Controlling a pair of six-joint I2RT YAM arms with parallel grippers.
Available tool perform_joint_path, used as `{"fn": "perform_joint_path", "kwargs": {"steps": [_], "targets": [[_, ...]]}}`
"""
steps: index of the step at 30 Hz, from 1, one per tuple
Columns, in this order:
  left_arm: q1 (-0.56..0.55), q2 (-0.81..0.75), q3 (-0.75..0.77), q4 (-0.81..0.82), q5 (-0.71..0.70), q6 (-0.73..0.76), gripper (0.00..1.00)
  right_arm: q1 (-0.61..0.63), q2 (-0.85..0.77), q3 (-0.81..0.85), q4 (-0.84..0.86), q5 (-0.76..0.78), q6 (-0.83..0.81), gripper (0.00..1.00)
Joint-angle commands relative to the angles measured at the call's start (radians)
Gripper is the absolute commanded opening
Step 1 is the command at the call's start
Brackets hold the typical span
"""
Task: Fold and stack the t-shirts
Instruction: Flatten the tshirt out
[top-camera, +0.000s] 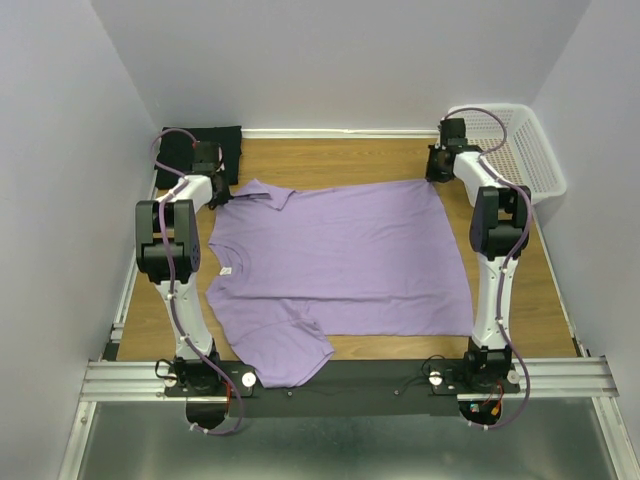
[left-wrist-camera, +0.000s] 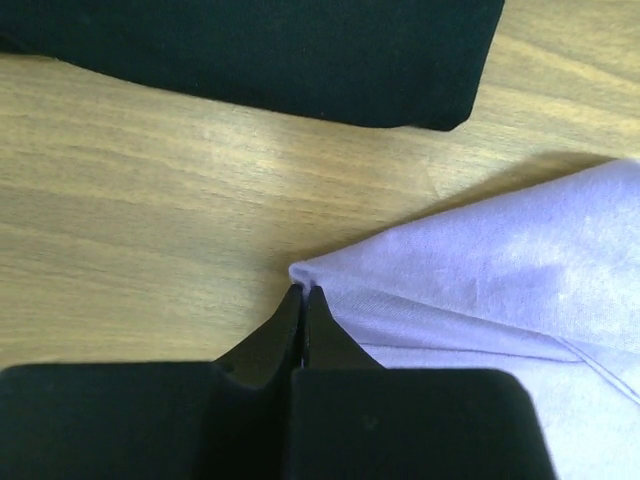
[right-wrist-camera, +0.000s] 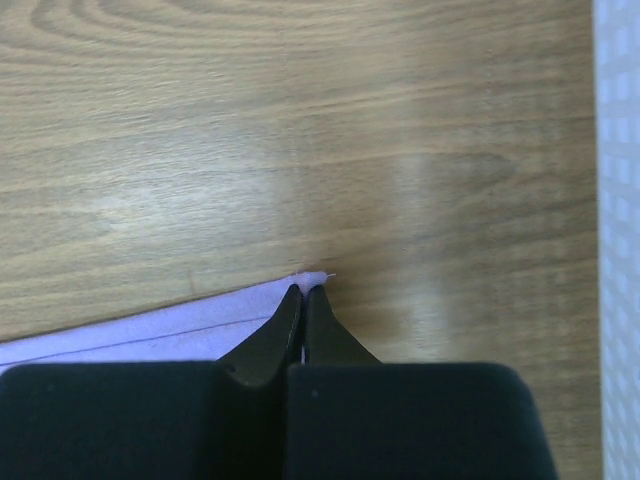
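Unreadable neck tag (top-camera: 227, 270), lav. tee (top-camera: 345, 250); L gripper (left-wrist-camera: 303, 291), R gripper (right-wrist-camera: 303, 290) pinch corners.

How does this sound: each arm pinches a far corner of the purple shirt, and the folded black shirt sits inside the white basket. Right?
Not quite. The top view shows the black shirt on the table at the far left, not in the basket, which stands at the far right. The jaws do pinch far corners of the purple shirt.
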Motion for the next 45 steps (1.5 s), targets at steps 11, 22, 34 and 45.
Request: {"fn": "perform_joint_path", "kwargs": {"steps": [11, 22, 34, 45], "targets": [[0.014, -0.135, 0.042, -0.050, 0.018, 0.032, 0.00, -0.039, -0.138, -0.051, -0.033, 0.000, 0.026, 0.01], [0.016, -0.187, 0.006, -0.047, -0.005, 0.017, 0.00, -0.067, -0.219, -0.140, -0.033, 0.003, 0.037, 0.00], [0.017, -0.231, -0.053, -0.085, -0.027, -0.001, 0.00, -0.076, -0.311, -0.241, -0.033, -0.020, 0.039, 0.01], [0.017, -0.297, -0.123, -0.104, -0.037, -0.023, 0.00, -0.077, -0.412, -0.366, -0.033, -0.026, 0.054, 0.00]]}}
